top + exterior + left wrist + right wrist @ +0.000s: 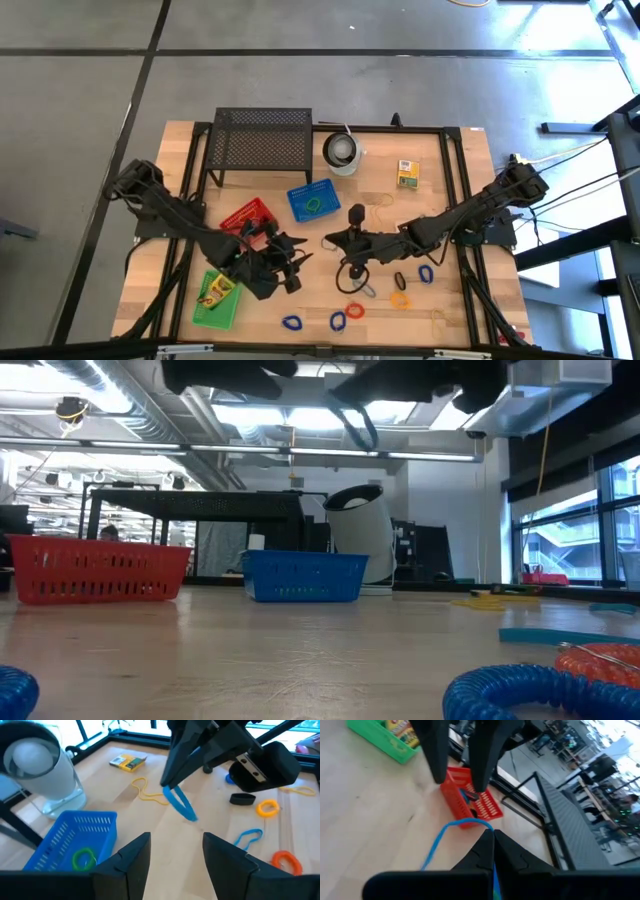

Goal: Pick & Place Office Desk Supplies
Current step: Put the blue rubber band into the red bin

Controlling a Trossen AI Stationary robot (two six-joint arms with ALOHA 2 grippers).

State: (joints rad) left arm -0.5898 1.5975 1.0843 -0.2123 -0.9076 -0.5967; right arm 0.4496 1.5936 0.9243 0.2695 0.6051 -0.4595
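Surface: I'm seeing a pale wooden tabletop [440,180], coiled loops lying scattered.
Right claw [493,836]: pinching a thin blue loop [440,840].
Left claw [172,855]: standing part open, holding nothing.

Grey concrete floor [90,110] with dark seam lines surrounds the wooden table [440,170]. Low view: open workshop hall — exposed ceiling ducts [120,410], strip lighting [300,415], large windows [560,540] at one side admitting daylight — dark shelving frames [190,530] behind.

Two dark jointed arms; black cables; left tool [172,857] with wedge-shaped matte fingers
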